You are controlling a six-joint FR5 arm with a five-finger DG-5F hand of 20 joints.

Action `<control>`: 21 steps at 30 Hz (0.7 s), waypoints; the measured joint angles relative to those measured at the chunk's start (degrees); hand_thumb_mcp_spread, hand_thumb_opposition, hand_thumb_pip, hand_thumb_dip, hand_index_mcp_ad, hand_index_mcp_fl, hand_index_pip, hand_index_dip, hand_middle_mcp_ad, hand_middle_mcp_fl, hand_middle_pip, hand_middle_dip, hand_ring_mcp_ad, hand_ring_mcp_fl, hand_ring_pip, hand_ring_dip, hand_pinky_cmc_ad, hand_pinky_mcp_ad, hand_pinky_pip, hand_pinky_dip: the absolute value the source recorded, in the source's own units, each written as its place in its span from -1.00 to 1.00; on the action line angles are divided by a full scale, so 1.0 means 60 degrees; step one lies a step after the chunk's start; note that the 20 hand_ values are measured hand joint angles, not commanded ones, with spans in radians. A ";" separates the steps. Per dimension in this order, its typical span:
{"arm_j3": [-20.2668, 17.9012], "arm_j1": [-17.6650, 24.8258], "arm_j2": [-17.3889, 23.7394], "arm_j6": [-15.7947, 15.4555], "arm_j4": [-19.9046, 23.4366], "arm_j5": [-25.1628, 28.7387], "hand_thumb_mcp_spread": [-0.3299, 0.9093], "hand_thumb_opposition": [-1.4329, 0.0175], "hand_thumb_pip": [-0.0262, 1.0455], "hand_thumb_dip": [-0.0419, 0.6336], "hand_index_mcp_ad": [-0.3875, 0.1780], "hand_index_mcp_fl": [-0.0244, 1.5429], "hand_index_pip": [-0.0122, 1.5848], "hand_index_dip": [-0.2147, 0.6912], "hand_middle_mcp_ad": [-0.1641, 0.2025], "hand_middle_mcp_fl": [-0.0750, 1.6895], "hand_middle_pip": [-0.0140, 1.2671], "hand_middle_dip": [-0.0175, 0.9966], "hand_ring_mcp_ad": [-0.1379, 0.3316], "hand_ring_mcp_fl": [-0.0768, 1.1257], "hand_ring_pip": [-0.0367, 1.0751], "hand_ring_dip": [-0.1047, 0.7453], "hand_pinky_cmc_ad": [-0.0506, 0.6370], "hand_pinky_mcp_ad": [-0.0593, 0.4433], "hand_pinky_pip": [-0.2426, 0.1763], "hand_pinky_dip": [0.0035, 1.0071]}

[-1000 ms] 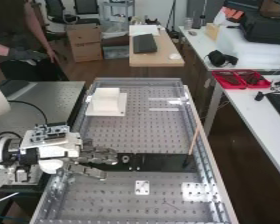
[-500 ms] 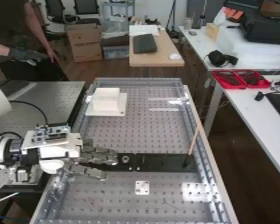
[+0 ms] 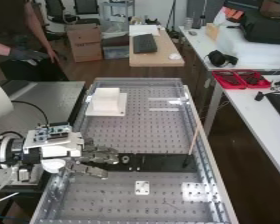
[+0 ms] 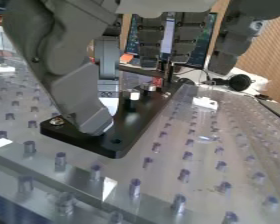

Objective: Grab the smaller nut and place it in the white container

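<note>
At the left of the bench the hand lies low over the left part of the black bar, thumb and fingers apart and extended. Just right of its fingertips stands the bearing. The white container is farther up the bench, on a pale base. In the wrist view the hand shows its thumb in front of the black bar, fingers hanging fairly straight beyond. Two round metal parts, one nearer and one farther, stand past the thumb. I cannot make out the smaller nut.
A thin wooden stick leans upward near the bar's right end. Toward the near end lies a small white plate with holes. Metal rails edge the perforated bench.
The hand has shifted slightly to the right along the bar in the high view, its fingers still apart. The bearing and the white container have not moved.
</note>
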 joint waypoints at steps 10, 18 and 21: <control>-0.0049 0.0041 0.0038 -0.0016 -0.0053 0.0069 0.25 -0.19 0.53 -0.19 -0.30 -0.95 0.97 -0.10 0.21 -0.90 -0.76 -0.53 0.07 -0.88 -0.76 -0.50 0.11 0.34 0.10 -0.65; -0.0109 0.0047 0.0071 0.0013 -0.0035 0.0125 0.25 -0.19 0.54 -0.18 -0.25 -0.97 0.97 -0.10 0.21 -0.90 -0.76 -0.53 0.07 -0.88 -0.76 -0.50 0.10 0.35 0.10 -0.65; -0.0132 0.0053 0.0080 0.0040 0.0001 0.0159 0.25 -0.19 0.54 -0.18 -0.27 -0.97 0.97 -0.10 0.21 -0.89 -0.76 -0.53 0.07 -0.88 -0.76 -0.49 0.11 0.34 0.10 -0.65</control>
